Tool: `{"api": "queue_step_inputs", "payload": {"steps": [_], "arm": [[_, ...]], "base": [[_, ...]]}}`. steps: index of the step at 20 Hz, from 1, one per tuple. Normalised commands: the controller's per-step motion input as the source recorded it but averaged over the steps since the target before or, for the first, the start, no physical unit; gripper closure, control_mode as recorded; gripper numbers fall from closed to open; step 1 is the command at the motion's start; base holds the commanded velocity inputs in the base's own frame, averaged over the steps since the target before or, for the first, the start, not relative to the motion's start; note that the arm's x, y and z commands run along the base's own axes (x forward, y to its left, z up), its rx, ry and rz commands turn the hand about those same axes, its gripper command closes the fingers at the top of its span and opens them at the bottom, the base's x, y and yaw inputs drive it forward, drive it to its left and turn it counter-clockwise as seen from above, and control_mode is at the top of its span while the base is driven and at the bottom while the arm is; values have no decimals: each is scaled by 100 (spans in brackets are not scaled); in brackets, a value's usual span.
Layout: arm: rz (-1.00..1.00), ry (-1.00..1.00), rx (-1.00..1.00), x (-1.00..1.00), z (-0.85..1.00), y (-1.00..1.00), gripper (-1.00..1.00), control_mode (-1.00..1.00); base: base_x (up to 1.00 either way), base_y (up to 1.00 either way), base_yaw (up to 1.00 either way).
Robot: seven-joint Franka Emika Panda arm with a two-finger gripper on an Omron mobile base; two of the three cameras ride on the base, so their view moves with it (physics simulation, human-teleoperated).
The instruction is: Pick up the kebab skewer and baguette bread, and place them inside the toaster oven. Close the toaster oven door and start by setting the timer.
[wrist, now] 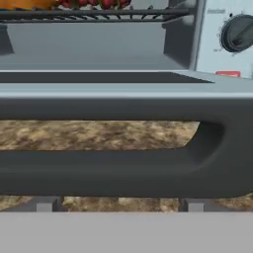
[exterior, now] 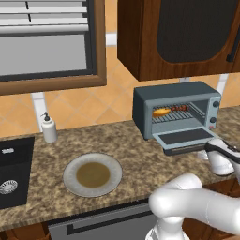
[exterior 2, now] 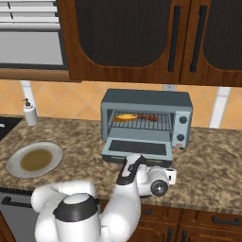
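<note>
The blue-grey toaster oven (exterior: 176, 101) stands on the counter with its door (exterior: 185, 137) dropped open and flat. On its wire rack lie the golden baguette bread (exterior: 161, 112) and, to its right, the kebab skewer (exterior: 179, 108); both also appear as the baguette (exterior 2: 125, 116) and skewer (exterior 2: 149, 117). My gripper (wrist: 120, 204) is open, low in front of the door's edge. Its fingertips (wrist: 45, 203) stand wide apart just short of the dark bar handle (wrist: 123, 168), with nothing between them. The timer knob (wrist: 238, 33) sits on the right panel.
An empty round plate (exterior: 93, 175) lies on the granite counter (exterior: 136, 154) to the left of the oven. A soap dispenser (exterior: 48, 127) and a dark sink (exterior: 14, 171) are further left. Dark wooden cabinets (exterior 2: 142, 38) hang above the oven.
</note>
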Motion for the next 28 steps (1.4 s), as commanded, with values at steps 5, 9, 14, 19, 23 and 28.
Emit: {"api": "queue_step_inputs", "payload": {"steps": [5,9,14,19,23,28], "arm": [[-1,-15,0,9,36,3,-100,-100],[-1,-15,0,12,42,1,-100,-100],[-1,-13,0,18,45,1,-100,-100],[0,-9,0,18,33,3,-100,-100],[0,-7,0,19,24,6,-100,-100],[0,-6,0,23,30,4,-100,-100]], "base": [[0,0,0],[0,0,0],[0,0,0],[0,0,0],[0,0,0],[0,0,0]]}}
